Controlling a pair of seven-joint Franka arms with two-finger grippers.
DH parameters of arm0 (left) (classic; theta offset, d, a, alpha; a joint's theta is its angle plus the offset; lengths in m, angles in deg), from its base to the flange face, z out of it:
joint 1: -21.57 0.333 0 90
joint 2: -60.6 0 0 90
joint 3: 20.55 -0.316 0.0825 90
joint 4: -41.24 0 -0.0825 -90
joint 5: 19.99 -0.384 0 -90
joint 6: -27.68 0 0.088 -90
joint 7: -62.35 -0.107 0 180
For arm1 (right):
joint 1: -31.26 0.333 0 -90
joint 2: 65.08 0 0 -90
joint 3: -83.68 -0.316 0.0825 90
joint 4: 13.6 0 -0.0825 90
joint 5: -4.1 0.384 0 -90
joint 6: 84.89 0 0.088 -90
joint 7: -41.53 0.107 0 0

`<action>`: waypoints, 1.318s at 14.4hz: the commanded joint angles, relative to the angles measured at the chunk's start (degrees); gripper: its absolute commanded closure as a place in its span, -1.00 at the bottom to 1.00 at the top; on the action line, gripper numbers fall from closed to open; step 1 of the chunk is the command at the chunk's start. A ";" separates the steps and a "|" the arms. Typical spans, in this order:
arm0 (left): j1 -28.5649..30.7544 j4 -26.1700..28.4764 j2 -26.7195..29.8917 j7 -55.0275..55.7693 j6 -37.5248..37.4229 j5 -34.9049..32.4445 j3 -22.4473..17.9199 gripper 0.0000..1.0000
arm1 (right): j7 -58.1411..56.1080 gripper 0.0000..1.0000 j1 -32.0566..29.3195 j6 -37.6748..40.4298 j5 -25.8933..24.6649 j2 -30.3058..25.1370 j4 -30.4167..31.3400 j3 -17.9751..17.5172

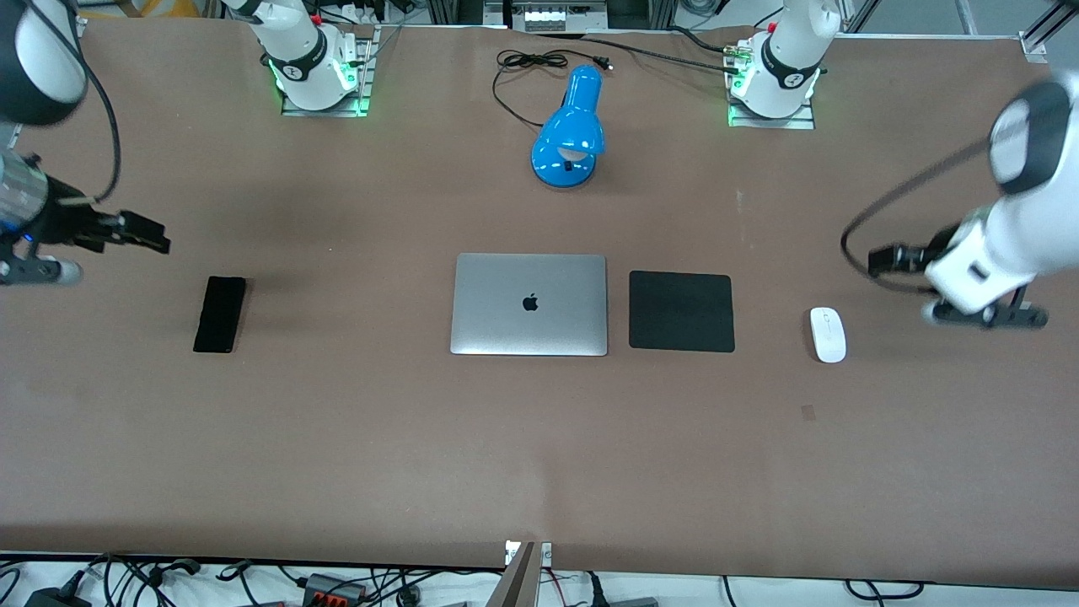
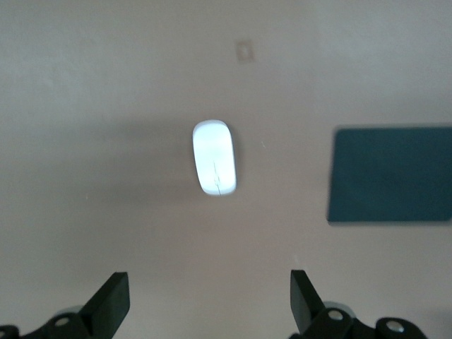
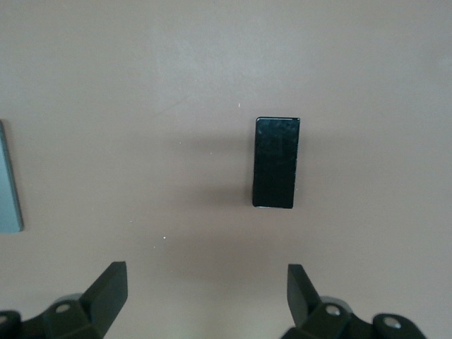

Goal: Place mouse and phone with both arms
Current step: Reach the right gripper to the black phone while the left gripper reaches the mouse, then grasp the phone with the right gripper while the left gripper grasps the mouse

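Note:
The white oval mouse (image 1: 828,334) lies on the brown table near the left arm's end; it also shows in the left wrist view (image 2: 214,167). My left gripper (image 1: 883,259) hangs over the table beside the mouse, open and empty (image 2: 210,298). The black phone (image 1: 220,314) lies flat near the right arm's end; it also shows in the right wrist view (image 3: 277,162). My right gripper (image 1: 150,235) hangs over the table beside the phone, open and empty (image 3: 206,293).
A shut silver laptop (image 1: 529,304) lies mid-table with a square black mouse pad (image 1: 681,311) beside it, between it and the mouse. A blue desk lamp (image 1: 571,126) with its black cord stands farther from the front camera, between the arm bases.

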 commanded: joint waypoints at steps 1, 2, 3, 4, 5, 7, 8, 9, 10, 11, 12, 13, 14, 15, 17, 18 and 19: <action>2.30 4.87 -2.67 -0.70 12.12 -1.38 0.32 -1.00 | 0.31 -1.00 -0.27 -1.16 -1.26 4.40 -1.33 -0.16; 2.65 7.86 -2.58 -0.96 16.88 -1.38 0.40 -1.00 | 0.49 -1.00 -0.35 -2.56 -1.35 5.45 -0.28 0.01; 2.74 11.19 -2.67 -1.66 22.14 -1.38 0.40 -1.00 | 1.27 -1.00 -0.44 -4.49 -1.35 6.68 0.69 0.10; 2.83 14.27 -2.76 -2.02 27.76 -1.38 0.32 -1.00 | 1.72 -1.00 -0.62 -6.95 -1.35 8.00 1.74 0.19; 2.83 17.35 -3.11 -2.02 33.04 -1.38 0.32 -1.00 | 1.81 -1.00 -0.71 -9.50 -1.35 9.66 2.54 0.28; 2.83 20.62 -5.82 -2.02 40.89 -1.38 0.49 -1.00 | 3.38 -1.00 -1.14 -14.33 -2.75 13.96 2.72 1.15; 2.92 21.50 -7.40 -2.02 43.96 -1.38 0.49 -1.00 | 3.83 -1.00 -1.32 -16.18 -3.89 15.81 2.81 1.33; 2.92 22.81 -8.02 -2.02 46.52 -1.38 0.49 -1.00 | 4.00 -1.00 -2.11 -17.42 -4.42 17.66 2.81 1.51; 2.83 24.83 -8.12 -2.02 48.80 -1.38 0.49 -1.00 | 4.09 -1.00 -2.37 -18.13 -4.43 18.90 2.63 1.51; 2.83 26.07 -8.29 -2.11 50.65 -1.38 0.49 -1.00 | 4.01 -1.00 -2.38 -19.61 -4.34 20.30 2.63 1.60; 3.01 26.95 -8.90 -2.02 53.11 -1.38 0.58 -1.00 | 4.09 -1.00 -2.72 -20.67 -4.25 21.88 2.54 1.60; 3.27 28.09 -9.43 -2.02 55.57 -1.38 0.58 -1.00 | 4.88 -1.00 -2.99 -21.47 -4.25 22.77 2.54 1.60; 3.27 29.58 -9.70 -2.02 58.55 -1.38 0.58 -1.00 | 6.02 -1.00 -2.99 -22.26 -4.25 23.65 2.54 1.60; 3.27 31.42 -10.14 -2.02 61.80 -1.38 0.49 -1.00 | 6.29 -1.00 -2.99 -22.53 -4.25 23.92 2.54 1.60; 3.27 32.67 -11.01 -2.02 64.90 -1.38 0.58 -1.00 | 6.20 -1.00 -3.17 -22.62 -4.25 25.76 2.54 1.60; 3.27 32.76 -11.11 -2.02 65.00 -1.38 0.58 -1.00 | 6.20 -1.00 -3.25 -22.44 -4.43 26.29 2.63 1.60; 3.36 32.85 -11.11 -2.02 65.00 -1.38 0.49 -0.98 | 6.20 -1.00 -3.43 -22.27 -4.43 26.64 2.81 1.68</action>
